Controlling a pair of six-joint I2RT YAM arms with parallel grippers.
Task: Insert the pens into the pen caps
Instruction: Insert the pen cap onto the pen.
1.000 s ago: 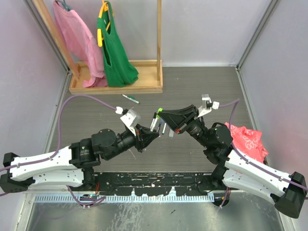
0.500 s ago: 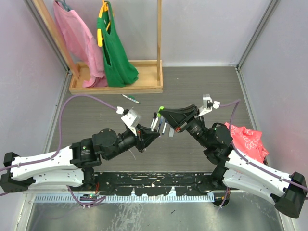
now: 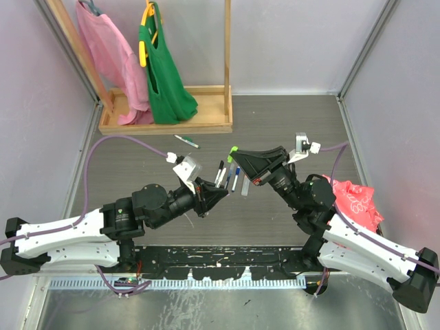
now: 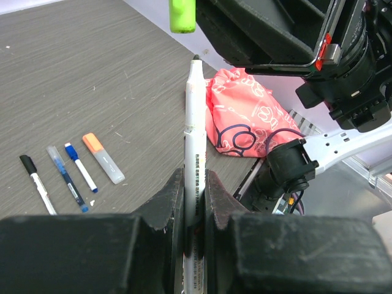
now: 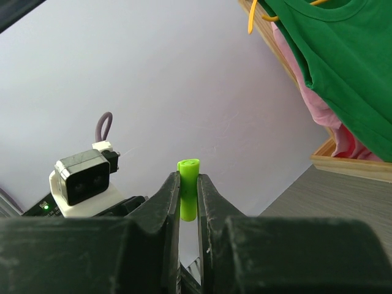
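Your left tool point(image 4: 195, 202) is clamped on a white pen point(image 4: 195, 122), tip up. Your right tool point(image 5: 188, 195) pinches the light green cap point(image 5: 188, 187) just above that tip, not touching it. Four other pens point(image 4: 104, 160) lie together on the tabletop point(image 4: 122, 67).

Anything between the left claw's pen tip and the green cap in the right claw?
Nothing: the left wrist view shows a bare gap between the pen and the green cap.

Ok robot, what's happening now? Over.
Left gripper shut on white pen. Right gripper shut on light green cap. Cap just beyond pen tip, apart. Nothing between.
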